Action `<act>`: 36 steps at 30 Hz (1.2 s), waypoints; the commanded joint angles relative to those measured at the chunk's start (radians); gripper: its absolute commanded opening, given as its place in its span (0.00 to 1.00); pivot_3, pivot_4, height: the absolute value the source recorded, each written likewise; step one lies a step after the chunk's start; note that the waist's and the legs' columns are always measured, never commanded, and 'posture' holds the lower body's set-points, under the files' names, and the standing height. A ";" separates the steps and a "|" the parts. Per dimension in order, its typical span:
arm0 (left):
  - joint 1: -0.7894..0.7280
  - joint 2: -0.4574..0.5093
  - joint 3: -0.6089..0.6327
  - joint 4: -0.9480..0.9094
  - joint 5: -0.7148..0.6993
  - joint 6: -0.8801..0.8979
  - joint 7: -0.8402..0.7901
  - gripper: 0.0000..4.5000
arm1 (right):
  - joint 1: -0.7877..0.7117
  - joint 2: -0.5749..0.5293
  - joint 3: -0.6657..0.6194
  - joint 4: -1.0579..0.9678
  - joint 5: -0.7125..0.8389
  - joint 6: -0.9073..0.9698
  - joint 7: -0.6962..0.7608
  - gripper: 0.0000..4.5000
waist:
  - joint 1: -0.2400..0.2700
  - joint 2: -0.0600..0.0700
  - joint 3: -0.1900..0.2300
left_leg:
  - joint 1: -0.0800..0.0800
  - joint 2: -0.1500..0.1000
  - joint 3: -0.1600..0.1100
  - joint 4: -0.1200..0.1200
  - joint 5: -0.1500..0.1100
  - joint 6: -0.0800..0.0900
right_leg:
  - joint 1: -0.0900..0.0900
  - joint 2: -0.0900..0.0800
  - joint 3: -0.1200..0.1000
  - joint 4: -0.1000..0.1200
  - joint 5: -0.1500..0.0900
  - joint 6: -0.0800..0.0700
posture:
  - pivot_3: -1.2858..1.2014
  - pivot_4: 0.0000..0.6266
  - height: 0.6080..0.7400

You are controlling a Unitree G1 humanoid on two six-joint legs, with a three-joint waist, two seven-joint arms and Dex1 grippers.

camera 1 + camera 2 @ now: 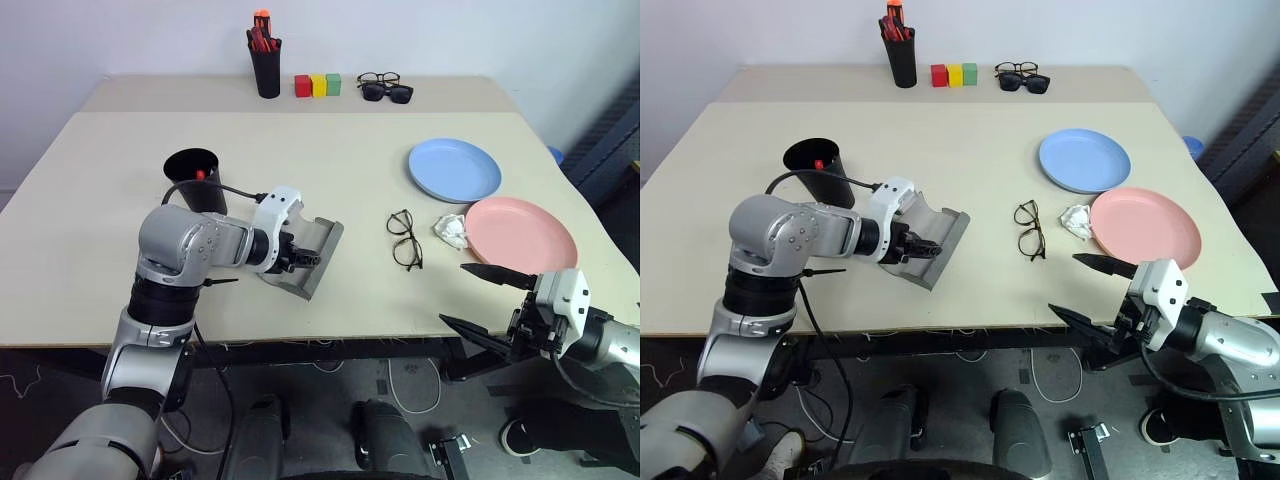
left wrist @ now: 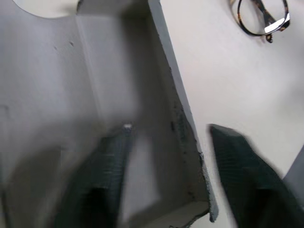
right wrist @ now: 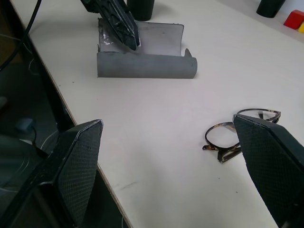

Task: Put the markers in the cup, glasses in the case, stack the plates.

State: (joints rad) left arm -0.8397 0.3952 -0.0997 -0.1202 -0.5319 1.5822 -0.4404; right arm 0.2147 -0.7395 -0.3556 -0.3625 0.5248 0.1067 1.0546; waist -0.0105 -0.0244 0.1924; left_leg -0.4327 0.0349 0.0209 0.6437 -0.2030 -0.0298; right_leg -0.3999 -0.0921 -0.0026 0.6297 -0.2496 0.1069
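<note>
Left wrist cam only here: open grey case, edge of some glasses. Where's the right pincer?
Observer: The right pincer is open at the table's front edge, in front of the pink plate.
Operator: Plates stacked?
Observer: No. The blue plate lies beside the pink one, both flat on the table.
Operator: Markers?
Observer: A red marker pokes up inside the black cup.

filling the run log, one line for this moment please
left gripper: open, fingers straddling the open grey case wall | right gripper: open, empty | glasses: on table | plates: unstacked
</note>
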 commanded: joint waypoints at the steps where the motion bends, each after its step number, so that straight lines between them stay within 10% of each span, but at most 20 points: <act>1: -0.033 0.019 -0.010 -0.007 0.000 -0.015 -0.013 0.99 | -0.009 0.008 -0.018 -0.006 0.004 -0.030 -0.007 1.00 | -0.001 0.000 0.000 | 0.000 0.000 0.000 0.000 0.000 0.000 | 0.000 0.000 0.000 0.000 0.000 0.000 | 0.52 0.24 1.00; 11: -0.062 0.014 -0.052 0.115 -0.033 0.032 -0.009 0.99 | -0.031 0.019 0.010 -0.011 -0.010 -0.039 -0.033 1.00 | 0.001 0.000 0.000 | 0.000 -0.001 0.000 -0.001 0.000 0.000 | 0.000 -0.002 0.000 -0.001 0.000 0.000 | 0.52 0.24 1.00; 14: -0.073 -0.009 -0.072 0.160 -0.042 0.032 0.008 0.81 | -0.030 0.017 0.012 -0.021 -0.005 -0.035 -0.041 1.00 | 0.002 0.000 0.000 | -0.002 -0.001 0.000 -0.001 0.000 0.000 | -0.002 -0.002 0.000 -0.001 0.000 0.000 | 0.52 0.24 1.00; 21: -0.109 -0.032 -0.118 0.183 -0.021 0.028 0.006 0.05 | -0.028 0.018 0.009 -0.031 -0.003 -0.035 -0.058 1.00 | -0.001 0.000 0.000 | -0.003 -0.001 0.000 -0.001 0.000 0.001 | -0.003 -0.002 0.000 -0.001 0.000 0.000 | 0.52 0.24 1.00; 36: -0.185 0.113 -0.391 0.240 0.101 -0.272 -0.212 0.05 | -0.036 0.031 0.030 -0.039 -0.013 -0.041 -0.097 1.00 | 0.002 0.000 0.000 | -0.006 -0.001 0.001 -0.001 0.000 0.001 | -0.006 -0.002 0.000 -0.002 0.000 0.000 | 0.52 0.24 1.00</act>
State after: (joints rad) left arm -0.9954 0.4707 -0.4289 0.1289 -0.4889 1.4056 -0.6029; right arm 0.1896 -0.7128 -0.3212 -0.3709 0.5133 0.0810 0.9634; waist -0.0088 -0.0241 0.1923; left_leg -0.4386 0.0338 0.0214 0.6427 -0.2035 -0.0291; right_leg -0.4063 -0.0945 -0.0027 0.6282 -0.2495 0.1066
